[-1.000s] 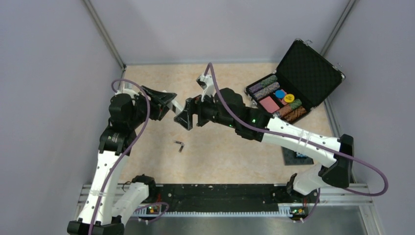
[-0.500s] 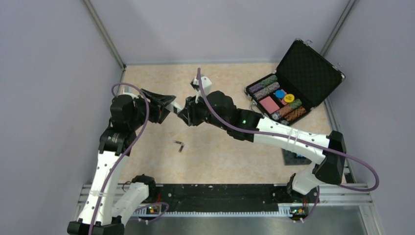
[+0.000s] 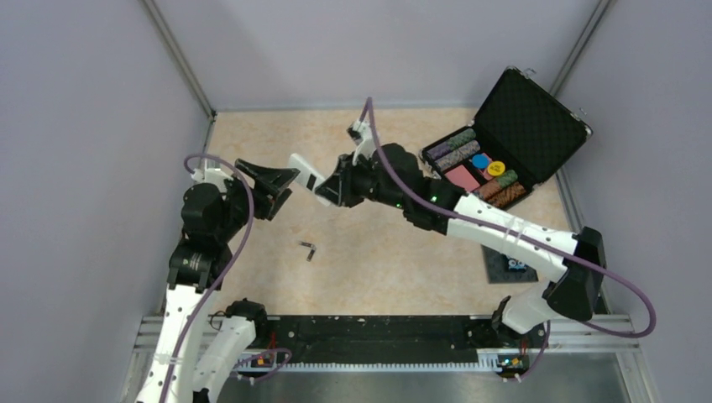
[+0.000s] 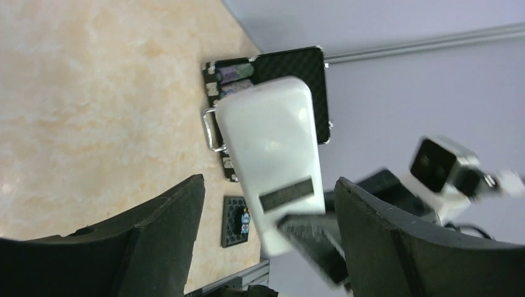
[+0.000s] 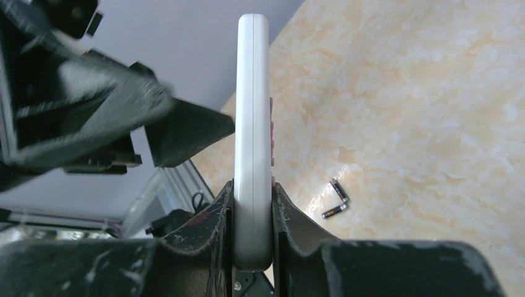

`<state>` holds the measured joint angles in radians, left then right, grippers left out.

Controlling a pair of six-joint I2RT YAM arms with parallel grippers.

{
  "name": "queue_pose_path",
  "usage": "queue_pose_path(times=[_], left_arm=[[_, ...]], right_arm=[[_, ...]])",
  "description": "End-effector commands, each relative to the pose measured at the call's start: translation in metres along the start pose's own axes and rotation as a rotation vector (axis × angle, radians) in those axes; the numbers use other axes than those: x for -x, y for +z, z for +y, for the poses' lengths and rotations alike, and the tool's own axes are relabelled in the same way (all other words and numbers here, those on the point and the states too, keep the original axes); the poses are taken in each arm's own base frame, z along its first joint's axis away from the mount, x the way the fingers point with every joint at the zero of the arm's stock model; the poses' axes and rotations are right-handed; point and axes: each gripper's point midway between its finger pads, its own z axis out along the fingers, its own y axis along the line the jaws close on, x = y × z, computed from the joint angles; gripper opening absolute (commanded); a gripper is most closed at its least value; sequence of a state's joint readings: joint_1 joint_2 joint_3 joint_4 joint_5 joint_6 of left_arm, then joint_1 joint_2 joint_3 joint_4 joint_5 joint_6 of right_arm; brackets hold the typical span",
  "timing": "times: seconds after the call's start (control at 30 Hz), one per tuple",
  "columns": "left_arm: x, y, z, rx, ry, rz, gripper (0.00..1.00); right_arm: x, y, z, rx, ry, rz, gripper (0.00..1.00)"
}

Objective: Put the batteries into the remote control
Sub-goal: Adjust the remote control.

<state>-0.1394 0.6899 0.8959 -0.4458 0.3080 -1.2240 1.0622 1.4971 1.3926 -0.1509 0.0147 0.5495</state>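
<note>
The right end effector (image 5: pixel 252 197) is clamped tight on one end of the small white rectangular remote control (image 5: pixel 252 93), holding it above the beige marbled desk (image 5: pixel 433 93). The remote's long axis runs out toward the left end effector (image 4: pixel 269 185), whose jaws stand wide and hold nothing, just short of the free end. The plain back faces the left wrist camera, and the front shows only edge-on. Two thin dark batteries (image 3: pixel 308 249) lie together on the desk, between pale lilac walls (image 3: pixel 84 126).
</note>
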Motion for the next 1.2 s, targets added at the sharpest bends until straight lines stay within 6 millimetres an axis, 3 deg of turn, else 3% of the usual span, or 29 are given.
queue_pose_path(times=[0.0, 0.1, 0.27, 0.43, 0.6, 0.7, 0.83, 0.97, 1.03, 1.17], left_arm=[[0.005, -0.024, -0.058, -0.278, 0.332, -0.057, 0.81], [0.007, -0.039, -0.084, -0.353, 0.459, -0.087, 0.84], [0.002, -0.038, -0.102, -0.397, 0.497, -0.023, 0.85], [-0.016, -0.047, -0.134, -0.595, 0.467, 0.076, 0.84], [-0.019, -0.045, -0.141, -0.627, 0.428, 0.120, 0.77], [-0.021, -0.044, -0.143, -0.648, 0.387, 0.146, 0.70], [-0.024, -0.044, -0.143, -0.679, 0.342, 0.168, 0.49], [-0.025, -0.040, -0.136, -0.664, 0.332, 0.175, 0.15], [-0.024, -0.038, -0.135, -0.660, 0.335, 0.168, 0.02], [-0.017, -0.032, -0.139, -0.637, 0.351, 0.141, 0.00]], right_arm=[[0.062, -0.043, 0.028, 0.201, 0.158, -0.086, 0.04], [0.073, -0.058, 0.037, 0.313, 0.221, -0.053, 0.04], [0.094, -0.083, 0.060, 0.476, 0.302, -0.059, 0.04], [0.096, -0.093, 0.079, 0.588, 0.370, -0.018, 0.05], [0.093, -0.097, 0.084, 0.636, 0.390, 0.004, 0.05], [0.089, -0.096, 0.085, 0.647, 0.397, 0.023, 0.06], [0.083, -0.090, 0.080, 0.633, 0.413, 0.037, 0.07], [0.081, -0.083, 0.073, 0.597, 0.420, 0.031, 0.07], [0.078, -0.079, 0.069, 0.577, 0.420, 0.030, 0.07], [0.066, -0.071, 0.058, 0.544, 0.410, 0.040, 0.10]])
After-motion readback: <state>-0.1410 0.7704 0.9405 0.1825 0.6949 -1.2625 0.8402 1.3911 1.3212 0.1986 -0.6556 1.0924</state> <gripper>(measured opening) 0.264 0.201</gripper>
